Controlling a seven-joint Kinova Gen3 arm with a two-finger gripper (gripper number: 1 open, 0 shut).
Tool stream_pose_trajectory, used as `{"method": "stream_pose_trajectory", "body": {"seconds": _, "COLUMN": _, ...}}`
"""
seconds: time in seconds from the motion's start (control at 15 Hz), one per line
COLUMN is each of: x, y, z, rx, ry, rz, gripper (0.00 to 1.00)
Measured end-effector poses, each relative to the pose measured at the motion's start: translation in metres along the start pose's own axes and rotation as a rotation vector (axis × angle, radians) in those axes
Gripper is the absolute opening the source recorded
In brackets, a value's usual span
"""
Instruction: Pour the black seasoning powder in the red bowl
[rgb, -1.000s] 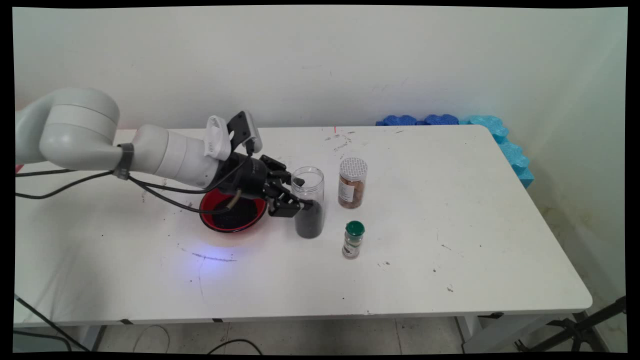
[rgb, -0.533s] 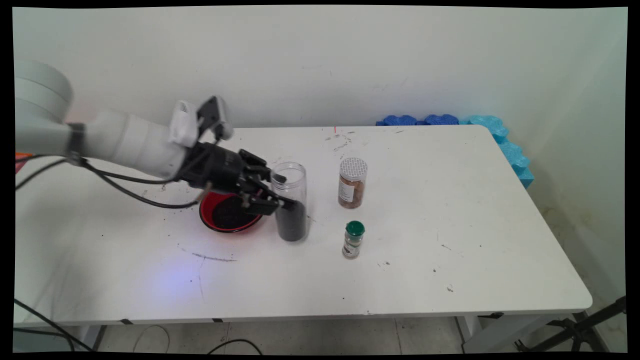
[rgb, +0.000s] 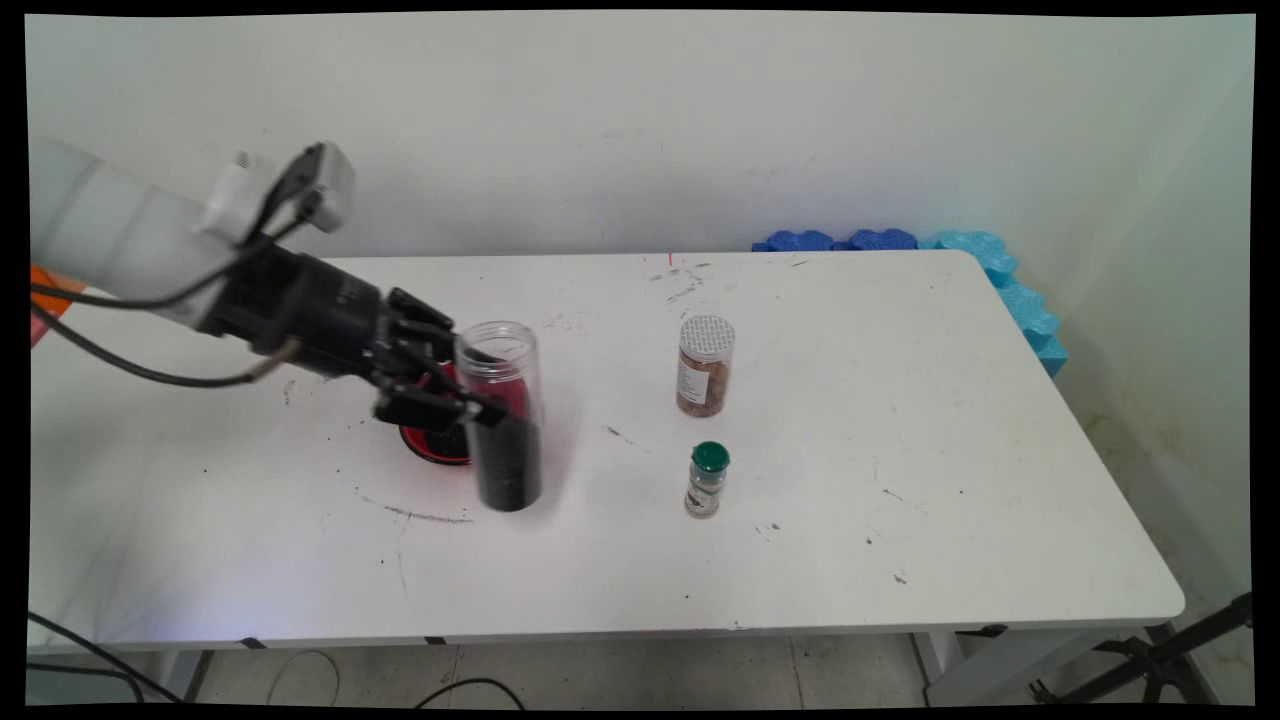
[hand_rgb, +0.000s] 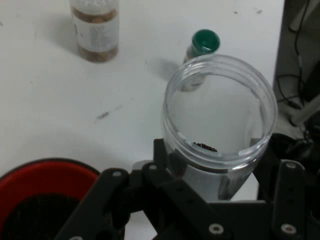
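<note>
My gripper (rgb: 480, 410) is shut on a clear open-topped jar (rgb: 503, 415) whose lower half is filled with dark grains. The jar hangs upright, just in front of the red bowl (rgb: 432, 443), which holds more of the dark grains. In the hand view the jar's open mouth (hand_rgb: 220, 115) fills the centre between the black linkage, and the red bowl (hand_rgb: 45, 200) shows at the lower left.
A jar with brown contents and a patterned lid (rgb: 704, 365) stands right of centre. A small green-capped spice bottle (rgb: 707, 479) stands in front of it. Blue foam pieces (rgb: 960, 262) lie along the table's far right corner. Dark specks dot the white table (rgb: 900, 450).
The gripper has carried the jar to the left and a little toward the near side, from right of the bowl to in front of it. The other jars have not moved.
</note>
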Motion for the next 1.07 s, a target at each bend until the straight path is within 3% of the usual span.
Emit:
{"method": "stream_pose_trajectory", "body": {"seconds": 0.47, "x": 0.008, "y": -0.005, "z": -0.046, "rx": -0.077, "ry": -0.075, "rz": -0.022, "gripper": 0.00}}
{"method": "stream_pose_trajectory", "body": {"seconds": 0.8, "x": 0.013, "y": -0.011, "z": -0.060, "rx": -0.117, "ry": -0.109, "rz": -0.038, "gripper": 0.00}}
{"method": "stream_pose_trajectory", "body": {"seconds": 1.07, "x": 0.017, "y": -0.018, "z": -0.071, "rx": -0.154, "ry": -0.152, "rz": -0.105, "gripper": 0.00}}
